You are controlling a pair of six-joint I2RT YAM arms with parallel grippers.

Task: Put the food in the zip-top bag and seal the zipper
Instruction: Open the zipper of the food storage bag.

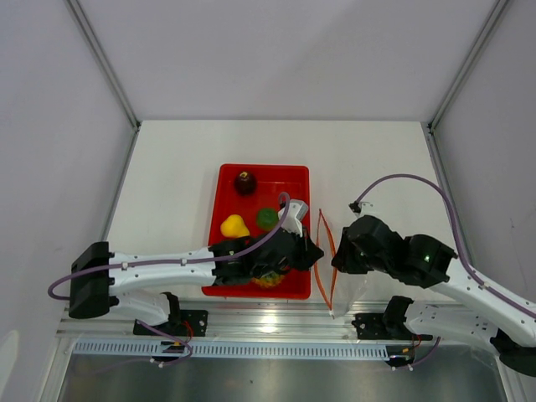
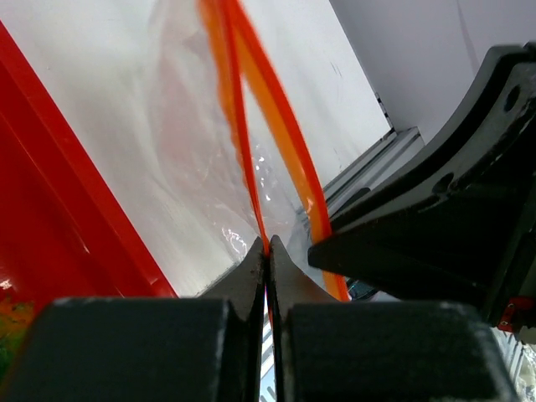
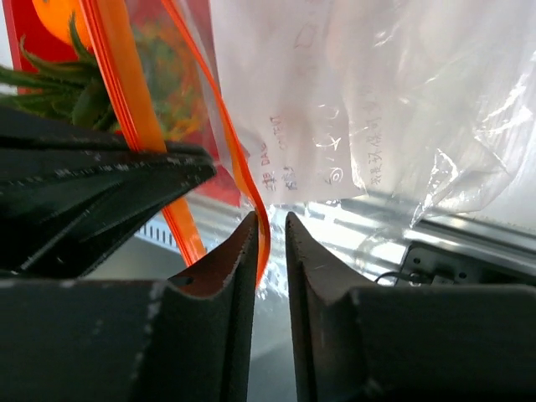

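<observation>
The right fingers (image 3: 222, 293) stand narrowly apart, the orange zipper (image 3: 141, 117) curving into their gap (against the left one); the clear bag (image 3: 377, 109) lies beyond, the pineapple (image 3: 84, 100) far left.

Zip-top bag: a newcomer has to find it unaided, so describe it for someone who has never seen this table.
Start at the red tray on the white table. Just right of it is the zip-top bag, a crinkly plastic pouch. Unlike the solid tray, it is see-through, with a thin orange zipper along its open mouth.
</observation>
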